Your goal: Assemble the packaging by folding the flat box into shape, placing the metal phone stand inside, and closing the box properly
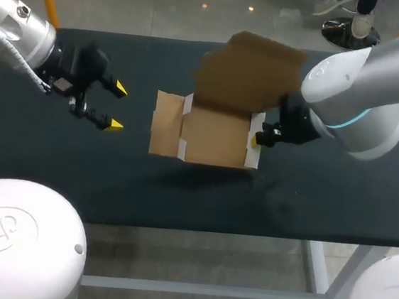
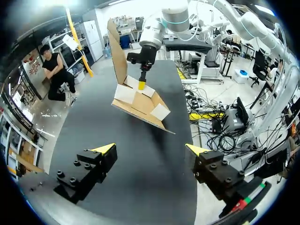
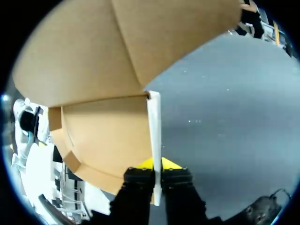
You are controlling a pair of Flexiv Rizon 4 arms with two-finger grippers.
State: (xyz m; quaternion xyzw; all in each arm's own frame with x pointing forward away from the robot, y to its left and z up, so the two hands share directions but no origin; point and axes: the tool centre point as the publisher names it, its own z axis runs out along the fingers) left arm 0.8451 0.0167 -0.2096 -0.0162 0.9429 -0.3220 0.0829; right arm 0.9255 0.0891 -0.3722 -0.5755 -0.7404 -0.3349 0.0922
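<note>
box [image 1: 215, 133]: middle of table [image 1: 54, 170], lid raised, perhaps tilted | right gripper [image 1: 259, 138]: clamped on side flap [image 3: 153, 136] | left gripper [image 1: 115, 105]: spread, empty, well apart | risk: could crease or drop flap under one-sided hold, collapsing walls | phone stand: not seen | print: none legible

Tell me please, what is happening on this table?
The right gripper is shut on the right side wall of a half-folded cardboard box, whose lid stands up at the back. The left gripper is open and hangs above the table, apart from the box on its other side. No phone stand is in view.
</note>
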